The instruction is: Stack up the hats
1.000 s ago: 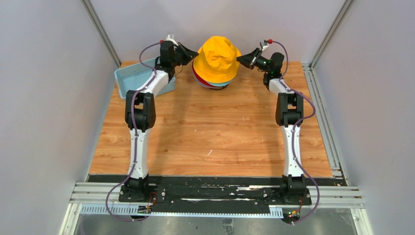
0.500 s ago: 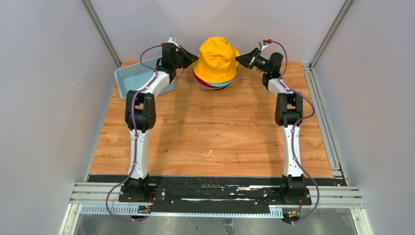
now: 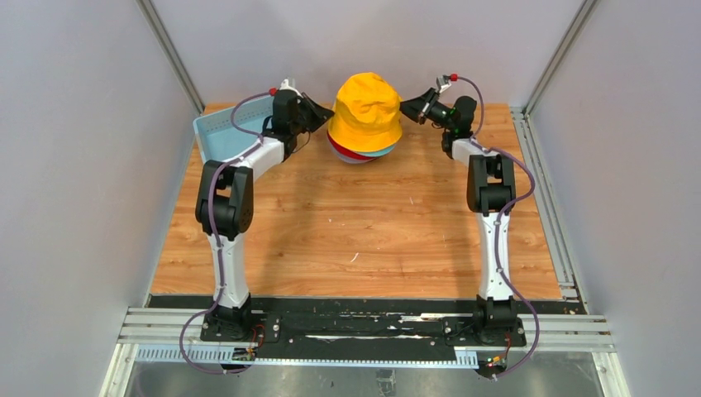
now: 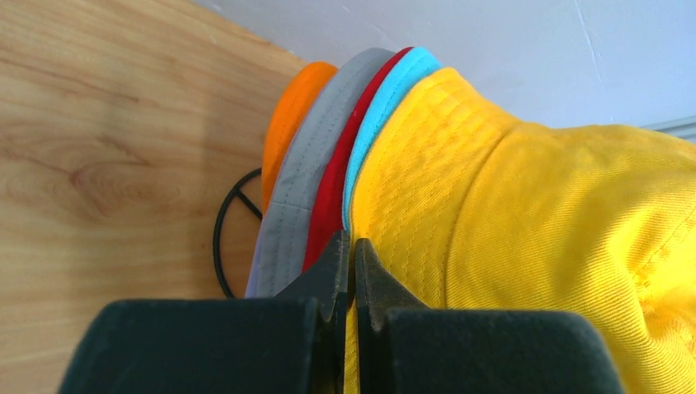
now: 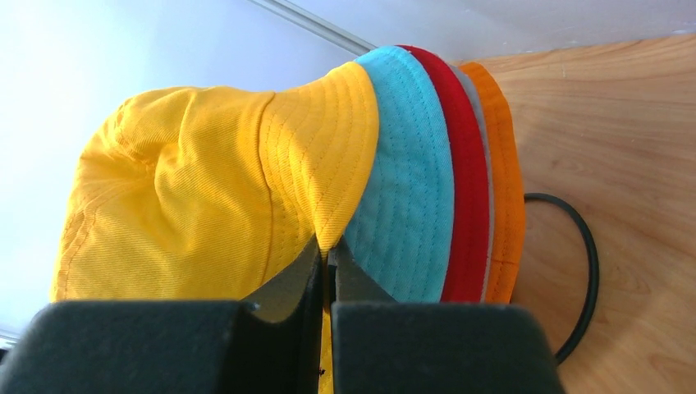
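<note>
While my left end effector (image 4: 351,261) and right end effector (image 5: 327,264) are each pressed shut on opposite sides of the yellow hat (image 3: 364,101) brim, it caps the teal hat (image 5: 408,176) and red hat (image 5: 461,172) at the far middle of the surface (image 3: 355,231). I judge I should draw both sides down evenly and let go together, so nothing tips off the wire stand (image 5: 584,271).

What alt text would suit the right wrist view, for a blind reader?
Black fingers pinch the brim of a yellow hat. Beneath it nest teal, red, grey and orange brims, over a wooden table and black wire ring.
</note>
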You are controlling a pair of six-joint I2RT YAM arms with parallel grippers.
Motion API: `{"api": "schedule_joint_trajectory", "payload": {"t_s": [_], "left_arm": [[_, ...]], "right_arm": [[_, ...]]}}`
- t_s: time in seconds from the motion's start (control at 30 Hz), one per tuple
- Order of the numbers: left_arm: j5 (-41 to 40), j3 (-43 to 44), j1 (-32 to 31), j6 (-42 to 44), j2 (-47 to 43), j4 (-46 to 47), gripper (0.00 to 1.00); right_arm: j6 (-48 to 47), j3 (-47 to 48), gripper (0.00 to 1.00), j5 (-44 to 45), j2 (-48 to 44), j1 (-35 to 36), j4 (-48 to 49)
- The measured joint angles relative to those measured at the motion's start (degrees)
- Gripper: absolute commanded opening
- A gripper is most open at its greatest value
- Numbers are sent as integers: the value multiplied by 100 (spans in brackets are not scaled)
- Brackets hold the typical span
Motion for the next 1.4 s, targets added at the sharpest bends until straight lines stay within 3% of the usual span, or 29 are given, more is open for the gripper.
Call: {"api": "schedule_joint_trajectory", "payload": {"t_s": [0.27,0.57,1.4], "left_arm": [[-149,-1235,-256,-9,-815,354,0],[-538,-2374,-726,-11,-1725,483,0],[-706,-3233,-918,-400,-1897,1475,0]], "right_arm": [[15,-1126,1,-96,-616,-2,426],[4,-1268,0,-365,-728,-2,435],[-560,-911,1,-588,-745,-2,-424]]}}
